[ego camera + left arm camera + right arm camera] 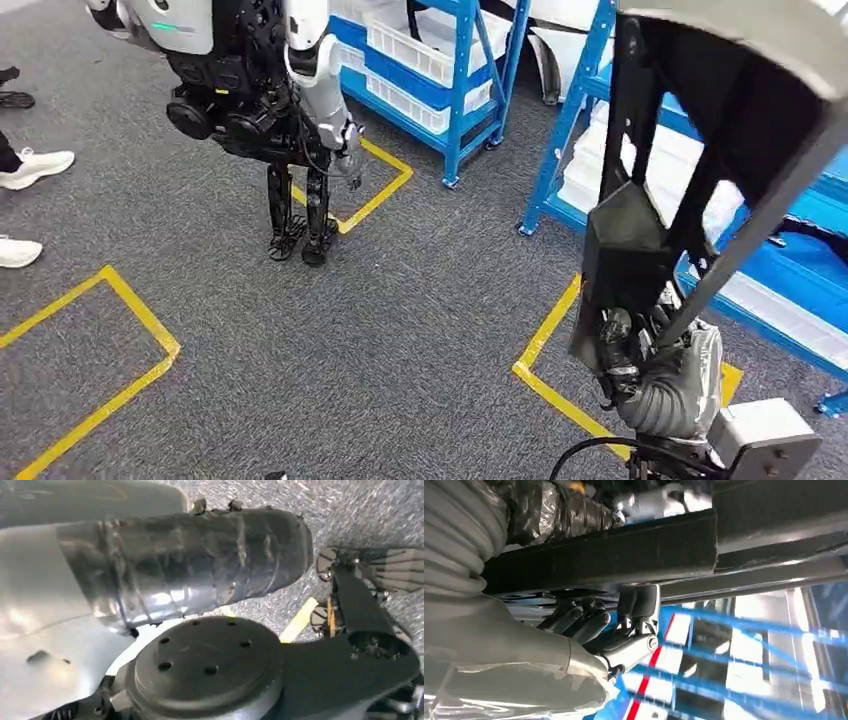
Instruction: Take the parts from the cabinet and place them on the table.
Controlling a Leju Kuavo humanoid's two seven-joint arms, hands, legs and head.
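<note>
Head view, my right hand (640,355): low at the right, fingers wrapped on the lower end of a large black frame part (700,180), gripping it.
Head view, the part: a long black bracket with a grey upper panel, rising from my hand to the top right corner, held in front of the blue shelving (470,90).
Head view, surroundings: grey carpet floor (400,330) with yellow tape squares (110,350); another robot (270,90) stands far left beside the shelves; a person's white shoes (30,168) at the left edge.
Left wrist view, my left hand: I cannot tell its state; I see a dark wrapped cylinder (200,560) and carpet.
Right wrist view, my right hand (599,630): dark fingers (589,622) curled up against the black bar of the part (624,550), blue shelving blurred beyond.
</note>
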